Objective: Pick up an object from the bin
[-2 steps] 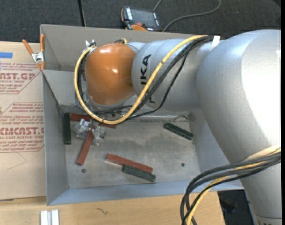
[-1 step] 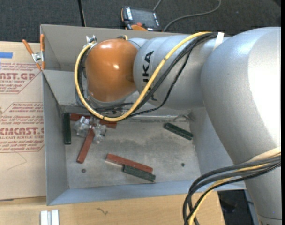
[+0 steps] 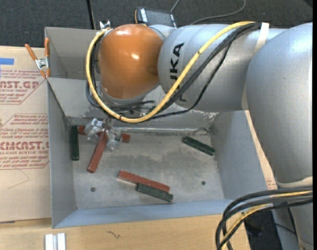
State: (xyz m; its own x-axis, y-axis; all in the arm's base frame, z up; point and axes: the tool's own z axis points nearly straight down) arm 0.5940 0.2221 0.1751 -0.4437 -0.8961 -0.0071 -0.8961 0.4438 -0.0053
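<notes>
- bin [image 3: 59, 191]: grey sheet metal, matt, its floor scuffed and blotchy
- orange cover [image 3: 128, 61]: smooth and glossy, with a soft highlight
- arm [image 3: 221, 72]: smooth grey casing with a satin sheen
- yellow cable [image 3: 200, 51]: smooth sheath
- red-brown bars [image 3: 97, 157] and dark green bars [image 3: 198, 145]: matt; material unclear

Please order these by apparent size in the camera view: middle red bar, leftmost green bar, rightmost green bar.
1. Middle red bar, the longest.
2. Leftmost green bar and rightmost green bar look alike; I cannot rank them.
</notes>
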